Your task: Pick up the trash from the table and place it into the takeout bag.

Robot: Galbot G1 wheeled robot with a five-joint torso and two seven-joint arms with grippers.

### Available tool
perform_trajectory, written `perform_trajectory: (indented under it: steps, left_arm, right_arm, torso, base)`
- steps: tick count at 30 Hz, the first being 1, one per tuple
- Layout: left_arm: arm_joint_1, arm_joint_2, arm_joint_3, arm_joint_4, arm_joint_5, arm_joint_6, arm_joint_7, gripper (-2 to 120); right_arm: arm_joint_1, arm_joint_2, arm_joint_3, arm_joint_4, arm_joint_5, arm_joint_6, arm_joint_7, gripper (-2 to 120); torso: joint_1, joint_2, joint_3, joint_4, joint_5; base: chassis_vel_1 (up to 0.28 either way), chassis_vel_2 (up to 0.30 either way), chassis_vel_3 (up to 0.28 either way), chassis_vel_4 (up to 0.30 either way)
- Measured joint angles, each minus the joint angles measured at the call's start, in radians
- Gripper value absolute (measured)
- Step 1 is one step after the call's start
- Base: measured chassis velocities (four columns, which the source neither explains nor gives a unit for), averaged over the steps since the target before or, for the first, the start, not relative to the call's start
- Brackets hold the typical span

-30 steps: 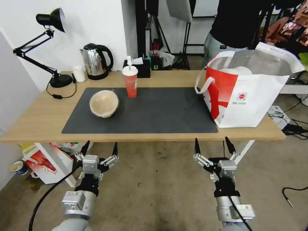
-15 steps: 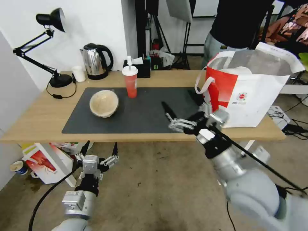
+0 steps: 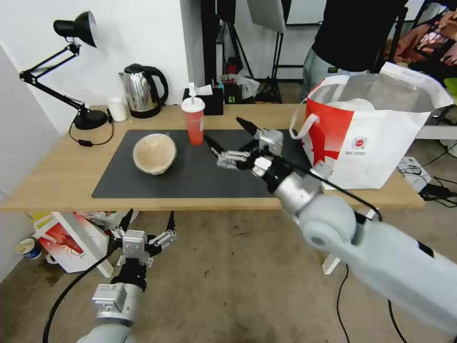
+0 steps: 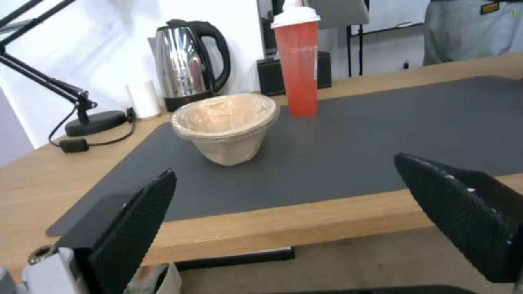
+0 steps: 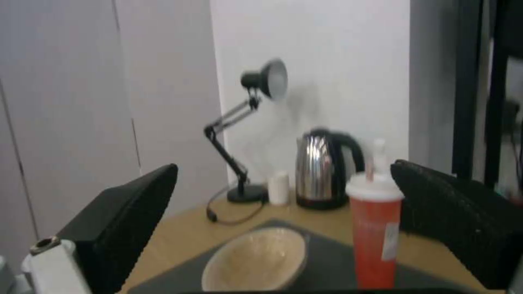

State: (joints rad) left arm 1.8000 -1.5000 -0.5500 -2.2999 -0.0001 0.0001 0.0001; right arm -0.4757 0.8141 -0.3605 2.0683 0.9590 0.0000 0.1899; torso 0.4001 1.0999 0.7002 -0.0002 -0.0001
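Note:
The red drink cup with white lid and straw stands upright at the back of the dark mat on the table. Left of it, the beige bowl sits upright on the mat. My right gripper hovers open over the mat just right of the cup, touching nothing; its wrist view faces the cup and bowl. The takeout bag stands open at the table's right end, with a white rounded item inside. My left gripper hangs open below the front edge, facing the bowl.
A desk lamp, kettle, small white cup and black tissue box line the table's back. A crayfish carton sits on the floor at the left. A person stands behind the bag.
My right arm has risen from below the table's front edge and swung left across the mat to beside the red cup. The left arm has not moved.

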Motion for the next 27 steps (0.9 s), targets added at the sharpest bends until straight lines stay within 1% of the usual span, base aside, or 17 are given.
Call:
perform_trajectory:
  steps: [1, 2, 4, 5, 7, 8, 9, 10, 12, 13, 15, 21, 25, 27]
  left_arm:
    - [0.000, 0.000, 0.000, 0.000, 0.000, 0.000, 0.000, 100]
    - [0.000, 0.000, 0.000, 0.000, 0.000, 0.000, 0.000, 100]
    - [0.000, 0.000, 0.000, 0.000, 0.000, 0.000, 0.000, 100]
    - [0.000, 0.000, 0.000, 0.000, 0.000, 0.000, 0.000, 100]
    - [0.000, 0.000, 0.000, 0.000, 0.000, 0.000, 0.000, 100]
    - [0.000, 0.000, 0.000, 0.000, 0.000, 0.000, 0.000, 100]
    - [0.000, 0.000, 0.000, 0.000, 0.000, 0.000, 0.000, 100]
    - [0.000, 0.000, 0.000, 0.000, 0.000, 0.000, 0.000, 100]
    - [0.000, 0.000, 0.000, 0.000, 0.000, 0.000, 0.000, 100]
    - [0.000, 0.000, 0.000, 0.000, 0.000, 0.000, 0.000, 100]
    - [0.000, 0.000, 0.000, 0.000, 0.000, 0.000, 0.000, 100]
    - [0.000, 0.000, 0.000, 0.000, 0.000, 0.000, 0.000, 100]
    - [0.000, 0.000, 0.000, 0.000, 0.000, 0.000, 0.000, 100]
    - [0.000, 0.000, 0.000, 0.000, 0.000, 0.000, 0.000, 100]
  right_arm:
    - [0.019, 0.009, -0.006, -0.011, 0.019, -0.027, 0.012, 100]
    - [0.051, 0.025, -0.016, -0.032, 0.045, -0.081, 0.033, 100]
    - [0.055, 0.027, -0.017, -0.035, 0.047, -0.088, 0.035, 100]
    - [0.068, 0.033, -0.021, -0.042, 0.052, -0.113, 0.047, 100]
    - [0.111, 0.059, -0.029, -0.063, 0.083, -0.228, 0.087, 100]
    - [0.119, 0.066, -0.029, -0.069, 0.087, -0.253, 0.096, 100]
    - [0.119, 0.066, -0.029, -0.069, 0.087, -0.253, 0.096, 100]
    - [0.143, 0.092, -0.031, -0.087, 0.090, -0.332, 0.121, 100]
    - [0.158, 0.111, -0.032, -0.103, 0.092, -0.399, 0.149, 100]
    - [0.158, 0.111, -0.032, -0.103, 0.092, -0.399, 0.149, 100]
    - [0.167, 0.127, -0.032, -0.122, 0.092, -0.445, 0.169, 100]
    - [0.180, 0.149, -0.028, -0.152, 0.092, -0.504, 0.210, 100]
    - [0.190, 0.158, -0.026, -0.166, 0.102, -0.514, 0.214, 100]
    - [0.215, 0.173, -0.022, -0.194, 0.119, -0.519, 0.215, 100]
  torso:
    - [0.000, 0.000, 0.000, 0.0001, -0.0001]
    - [0.000, 0.000, 0.000, 0.0002, 0.0000]
    - [0.000, 0.000, 0.000, 0.0002, 0.0001]
    - [0.000, 0.000, 0.000, 0.0002, 0.0001]
    - [0.000, 0.000, 0.000, 0.0001, 0.0001]
    - [0.000, 0.000, 0.000, 0.0001, 0.0001]
    - [0.000, 0.000, 0.000, 0.0001, 0.0001]
    - [0.000, 0.000, 0.000, 0.0002, 0.0000]
    - [0.000, 0.000, 0.000, 0.0003, 0.0000]
    - [0.000, 0.000, 0.000, 0.0003, 0.0000]
    - [0.000, 0.000, 0.000, 0.0001, 0.0001]
    - [0.000, 0.000, 0.000, 0.0001, 0.0001]
    - [0.000, 0.000, 0.000, 0.0001, 0.0001]
    - [0.000, 0.000, 0.000, 0.0001, 0.0002]
  base:
    - [0.000, 0.000, 0.000, 0.000]
    - [0.000, 0.000, 0.000, 0.000]
    - [0.000, 0.000, 0.000, 0.000]
    - [0.000, 0.000, 0.000, 0.000]
    - [0.000, 0.000, 0.000, 0.000]
    - [0.000, 0.000, 0.000, 0.000]
    - [0.000, 0.000, 0.000, 0.000]
    - [0.000, 0.000, 0.000, 0.000]
    - [0.000, 0.000, 0.000, 0.000]
    - [0.000, 0.000, 0.000, 0.000]
    - [0.000, 0.000, 0.000, 0.000]
    - [0.000, 0.000, 0.000, 0.000]
    - [0.000, 0.000, 0.000, 0.000]
    - [0.000, 0.000, 0.000, 0.000]
